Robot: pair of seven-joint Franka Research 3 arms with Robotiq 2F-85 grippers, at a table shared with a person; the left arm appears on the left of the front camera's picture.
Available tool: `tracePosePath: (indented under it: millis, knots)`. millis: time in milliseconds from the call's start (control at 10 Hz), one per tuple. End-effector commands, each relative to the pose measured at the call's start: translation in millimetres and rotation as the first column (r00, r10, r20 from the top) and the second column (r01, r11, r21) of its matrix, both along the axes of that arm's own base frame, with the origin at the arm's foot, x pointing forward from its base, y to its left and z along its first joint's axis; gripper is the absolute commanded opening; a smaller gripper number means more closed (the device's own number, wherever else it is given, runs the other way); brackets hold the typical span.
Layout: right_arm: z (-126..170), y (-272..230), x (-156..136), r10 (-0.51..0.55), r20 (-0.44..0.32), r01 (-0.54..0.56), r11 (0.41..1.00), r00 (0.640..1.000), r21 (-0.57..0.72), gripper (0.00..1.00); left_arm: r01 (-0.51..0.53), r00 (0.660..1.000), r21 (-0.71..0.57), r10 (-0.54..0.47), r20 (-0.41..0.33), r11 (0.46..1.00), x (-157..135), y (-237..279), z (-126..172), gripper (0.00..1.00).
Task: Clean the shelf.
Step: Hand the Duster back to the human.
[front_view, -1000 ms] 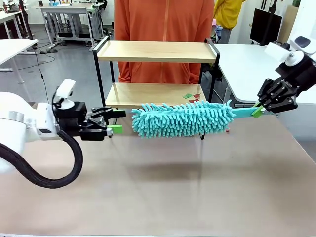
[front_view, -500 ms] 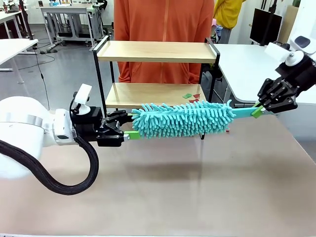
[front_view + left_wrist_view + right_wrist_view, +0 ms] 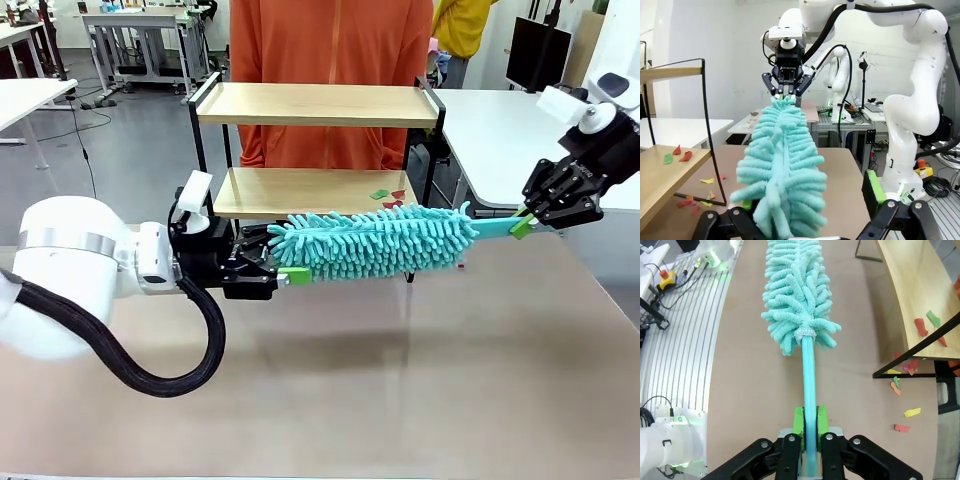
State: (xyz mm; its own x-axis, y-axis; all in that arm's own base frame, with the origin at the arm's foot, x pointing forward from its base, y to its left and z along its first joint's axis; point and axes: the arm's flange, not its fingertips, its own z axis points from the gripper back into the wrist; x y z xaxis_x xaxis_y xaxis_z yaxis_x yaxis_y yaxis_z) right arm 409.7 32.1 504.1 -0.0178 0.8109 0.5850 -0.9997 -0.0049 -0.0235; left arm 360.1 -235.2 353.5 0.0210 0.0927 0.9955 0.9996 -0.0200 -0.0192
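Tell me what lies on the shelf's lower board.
On the lower board of the shelf lie small paper scraps, red and green, near its right end. The teal duster held in front covers the board's front edge, so anything there is hidden.

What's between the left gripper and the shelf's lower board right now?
The teal duster. Held by its handle in the right gripper, it hangs across the front of the shelf, and its fluffy tip sits between the open fingers of the left gripper. The paper scraps lie behind it.

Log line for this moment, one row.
right gripper: shut on duster handle | left gripper: open around duster tip | paper scraps: on shelf lower board
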Motion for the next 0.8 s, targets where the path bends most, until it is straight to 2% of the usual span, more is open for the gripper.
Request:
tracePosePath:
  millis: [0,200,300,400,500,600,700]
  knots:
    - [1.3,0.8,-2.6,0.010,0.013,-0.011,1.000,1.000,0.027,0.13,0.012,1.000,-0.010,-0.012,0.021,1.000,3.4,-18.7,-5.3,1.00]
    - [1.3,0.8,-2.6,0.010,0.013,-0.011,1.000,1.000,0.027,0.13,0.005,1.000,-0.011,-0.004,0.024,1.000,4.8,-22.1,-7.8,1.00]
    - [1.3,0.8,-2.6,0.010,0.013,-0.011,1.000,1.000,0.027,0.13,0.006,1.000,-0.001,-0.006,0.025,1.000,4.9,-21.7,-6.8,0.44]
    - [1.3,0.8,-2.6,0.010,0.013,-0.011,1.000,1.000,0.027,0.13,0.005,0.999,0.008,-0.006,0.037,1.000,5.1,-20.0,-4.6,0.44]
    - [1.3,0.8,-2.6,0.010,0.013,-0.011,1.000,1.000,0.027,0.13,0.008,0.999,0.012,-0.008,0.041,1.000,5.0,-19.3,-3.5,0.00]
    - [1.3,0.8,-2.6,0.010,0.013,-0.011,1.000,1.000,0.027,0.13,0.009,0.999,0.016,-0.010,0.043,1.000,4.8,-19.3,-3.1,0.38]
    - [1.3,0.8,-2.6,0.010,0.013,-0.011,1.000,1.000,0.027,0.13,0.015,0.999,0.023,-0.016,0.049,1.000,4.2,-19.5,-3.5,0.00]
